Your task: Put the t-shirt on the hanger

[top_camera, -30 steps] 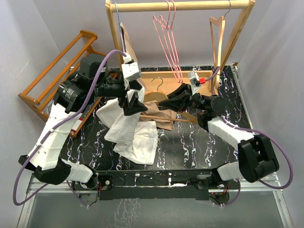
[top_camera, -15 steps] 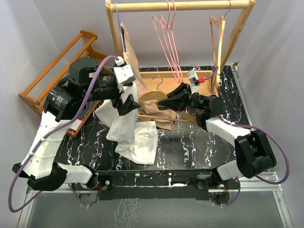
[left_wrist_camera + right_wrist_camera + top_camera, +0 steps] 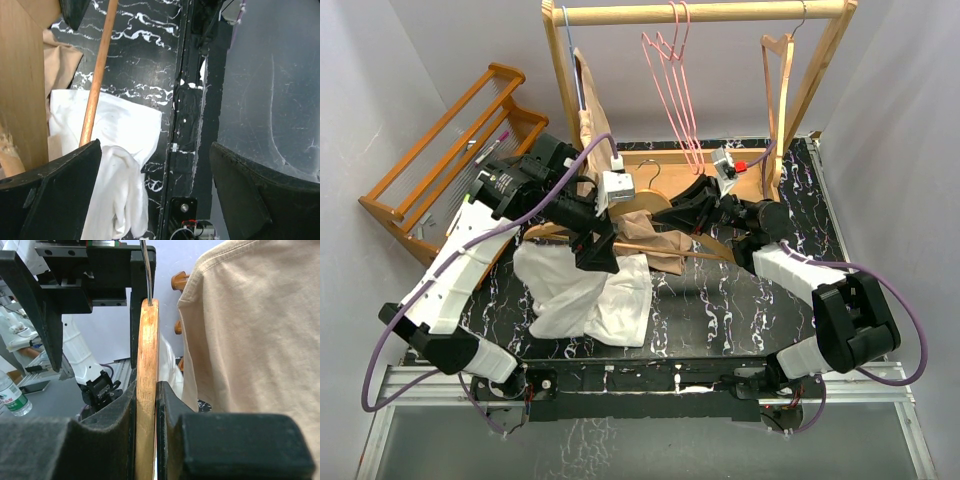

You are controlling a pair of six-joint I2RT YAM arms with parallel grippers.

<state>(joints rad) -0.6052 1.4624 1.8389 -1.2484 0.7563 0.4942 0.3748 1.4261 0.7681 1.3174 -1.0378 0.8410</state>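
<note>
Left end effector (image 3: 155, 150) spread wide over white t-shirt (image 3: 125, 125), right end effector (image 3: 146, 395) clamped on wooden hanger (image 3: 147, 340)

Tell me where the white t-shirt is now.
Top view: the t-shirt lies heaped left of centre on the table, below the left claw, beside the beige garment.

Top external: sits high above and behind the arm bases, looks down and forward over the near edge of the table (image 3: 720, 300) to the far edge; wide enough for the whole surface.

Left wrist: rides behind the left gripper (image 3: 155, 150), points steeply down at the near edge, close, own spread fingers (image 3: 55, 195) in both lower corners; shares the white t-shirt (image 3: 120, 130) with the top view.

Right wrist: looks roughly level toward the left edge, very close, past the right gripper (image 3: 146, 390) clamped on a wooden hanger (image 3: 147, 340); shares that hanger with the top view.
</note>
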